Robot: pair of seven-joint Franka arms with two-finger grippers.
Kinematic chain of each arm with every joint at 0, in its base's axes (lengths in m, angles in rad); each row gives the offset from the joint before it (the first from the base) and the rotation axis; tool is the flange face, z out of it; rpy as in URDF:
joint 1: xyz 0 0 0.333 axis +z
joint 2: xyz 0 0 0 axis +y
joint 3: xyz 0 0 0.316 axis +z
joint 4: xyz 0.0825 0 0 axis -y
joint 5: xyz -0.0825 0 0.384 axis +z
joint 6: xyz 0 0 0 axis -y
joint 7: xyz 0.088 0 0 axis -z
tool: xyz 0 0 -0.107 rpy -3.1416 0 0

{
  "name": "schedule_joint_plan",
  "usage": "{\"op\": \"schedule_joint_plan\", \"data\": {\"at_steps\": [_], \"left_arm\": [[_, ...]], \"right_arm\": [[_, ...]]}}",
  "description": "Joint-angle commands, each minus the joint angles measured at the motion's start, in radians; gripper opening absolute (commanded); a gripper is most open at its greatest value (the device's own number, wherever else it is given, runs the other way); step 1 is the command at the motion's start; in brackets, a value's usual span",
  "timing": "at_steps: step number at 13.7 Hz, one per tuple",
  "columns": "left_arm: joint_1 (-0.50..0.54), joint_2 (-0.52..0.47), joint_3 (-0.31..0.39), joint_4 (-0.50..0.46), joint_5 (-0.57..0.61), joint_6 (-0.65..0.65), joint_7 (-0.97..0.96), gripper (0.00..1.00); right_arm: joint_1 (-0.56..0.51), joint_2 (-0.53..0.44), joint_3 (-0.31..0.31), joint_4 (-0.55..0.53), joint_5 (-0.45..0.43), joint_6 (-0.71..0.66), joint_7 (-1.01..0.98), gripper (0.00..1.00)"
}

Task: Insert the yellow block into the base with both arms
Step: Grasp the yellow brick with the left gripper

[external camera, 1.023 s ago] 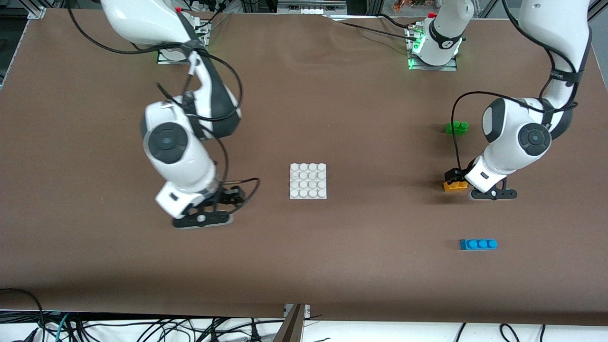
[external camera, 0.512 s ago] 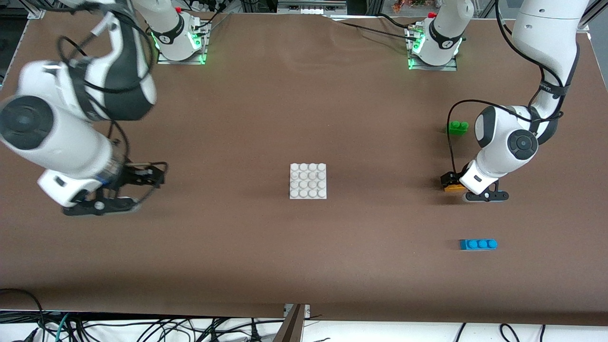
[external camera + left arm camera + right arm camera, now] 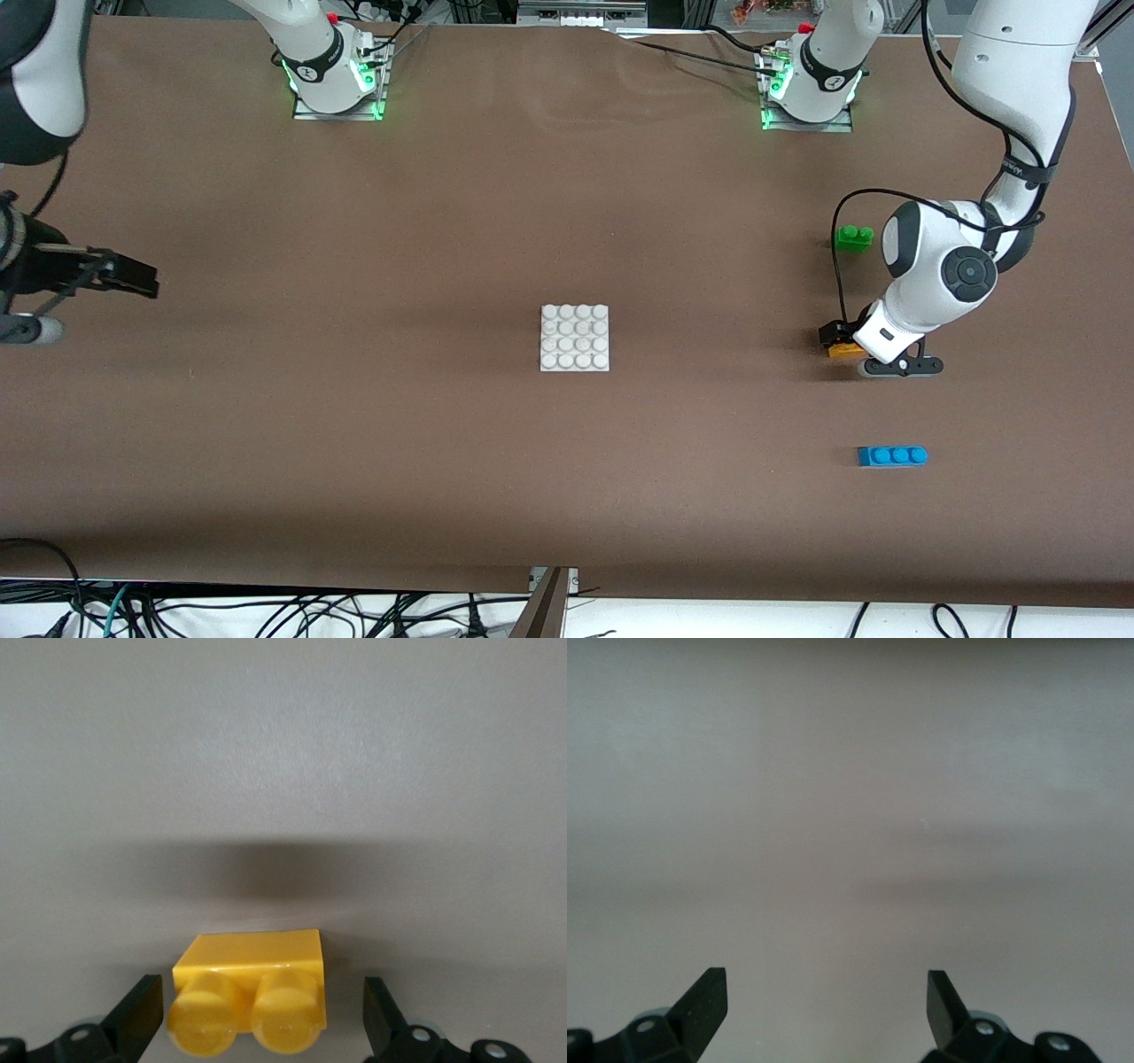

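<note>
The yellow block [image 3: 848,350] lies on the table toward the left arm's end; in the left wrist view the yellow block [image 3: 248,992] shows its two studs. My left gripper [image 3: 840,342] is low over it and open; in the left wrist view the left gripper [image 3: 260,1017] has a finger on each side of the block, with a gap on both sides. The white base [image 3: 574,337] lies flat at the table's middle. My right gripper [image 3: 142,281] is open and empty above the table's edge at the right arm's end, and in the right wrist view the right gripper [image 3: 824,1003] faces only bare table.
A green two-stud brick [image 3: 854,237] lies farther from the front camera than the yellow block. A blue three-stud brick [image 3: 892,455] lies nearer to the camera than it. Brown cloth covers the table.
My right arm has swung from beside the base out to the table's edge at its own end. My left gripper has settled slightly lower around the yellow block.
</note>
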Motion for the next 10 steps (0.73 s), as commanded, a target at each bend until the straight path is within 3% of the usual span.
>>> {"op": "schedule_joint_plan", "data": {"at_steps": [1,2,3,6,8,10], "left_arm": [[0.008,0.007,-0.005,0.008,0.024,0.010,-0.015,0.61],[0.008,0.005,-0.005,0.014,0.024,0.008,-0.014,0.45],[0.008,0.005,-0.005,0.016,0.024,0.007,-0.009,0.36],[0.008,-0.005,-0.005,0.028,0.024,-0.001,-0.008,0.31],[0.008,-0.034,-0.005,0.072,0.024,-0.085,-0.005,0.32],[0.007,-0.079,-0.014,0.098,0.024,-0.162,-0.001,0.32]], "right_arm": [[-0.085,-0.084,0.101,-0.055,-0.036,0.045,-0.016,1.00],[-0.108,-0.115,0.119,-0.098,-0.036,0.063,-0.019,1.00],[-0.129,-0.163,0.132,-0.147,-0.035,0.065,-0.025,1.00],[-0.183,-0.227,0.140,-0.215,-0.027,0.066,-0.030,1.00],[-0.240,-0.242,0.210,-0.230,-0.032,0.065,-0.059,1.00],[-0.244,-0.241,0.219,-0.230,-0.030,0.063,-0.060,1.00]]}}
